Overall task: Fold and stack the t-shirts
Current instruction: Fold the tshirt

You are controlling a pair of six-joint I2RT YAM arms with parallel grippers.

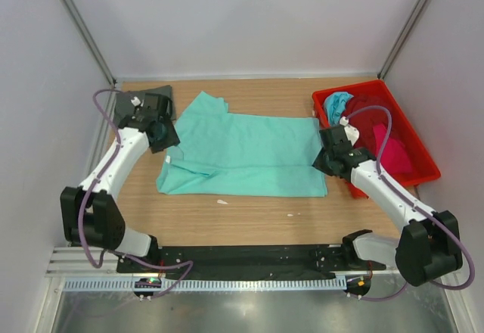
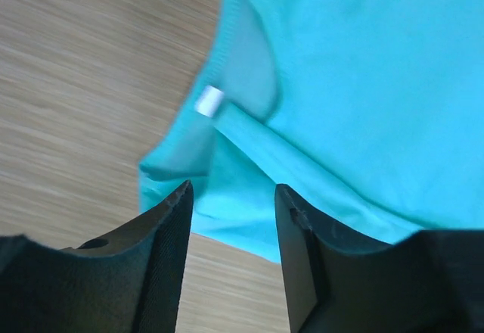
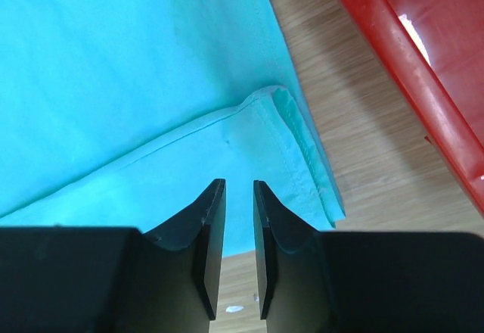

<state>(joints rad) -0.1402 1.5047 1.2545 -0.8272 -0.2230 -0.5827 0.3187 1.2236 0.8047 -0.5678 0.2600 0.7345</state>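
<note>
Here, mint green t-shirt (image 1: 246, 151) lay lengthwise left-right; left hand (image 2: 231, 197), right hand (image 3: 238, 189) at either end, both parted, empty.

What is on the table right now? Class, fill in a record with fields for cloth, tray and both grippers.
spread cloth: mint green t-shirt, flat on the table
tray: red tray, back right, holding turquoise shirt, maroon shirt, pink shirt
back left: dark grey shirt
left gripper: open, above the collar edge
right gripper: slightly open, above a hem corner
</note>
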